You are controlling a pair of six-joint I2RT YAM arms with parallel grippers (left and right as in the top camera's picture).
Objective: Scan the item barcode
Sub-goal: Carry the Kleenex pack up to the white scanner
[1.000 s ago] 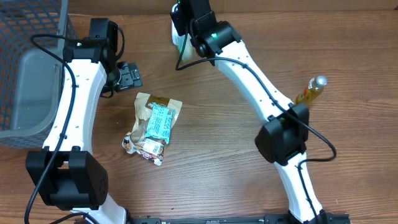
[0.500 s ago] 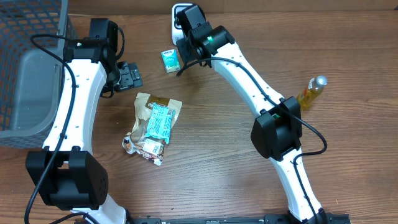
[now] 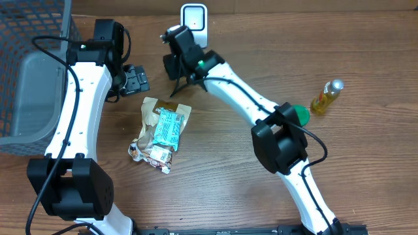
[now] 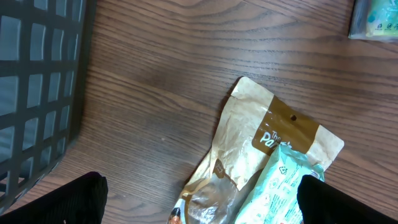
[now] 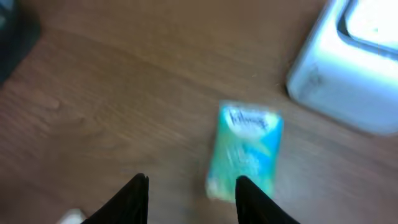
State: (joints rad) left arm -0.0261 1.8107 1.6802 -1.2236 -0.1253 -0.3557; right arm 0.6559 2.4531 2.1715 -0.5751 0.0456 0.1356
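A teal plastic tissue pack (image 5: 244,152), script blurred, lies just beside the white box scanner (image 5: 348,81), under the released right claw (image 5: 193,199). The left claw (image 4: 205,199), spread empty, overlooks a brown paper pouch (image 4: 273,124) reading "The Pa".

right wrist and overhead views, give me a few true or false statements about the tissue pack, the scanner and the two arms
1. The right gripper holds the tissue pack. False: its jaws are open and the pack lies on the table.
2. The white scanner stands near the pack. True.
3. The left gripper has wide-open, empty jaws. True.
4. The snack bags are inside the basket. False: they lie on the table, outside it.
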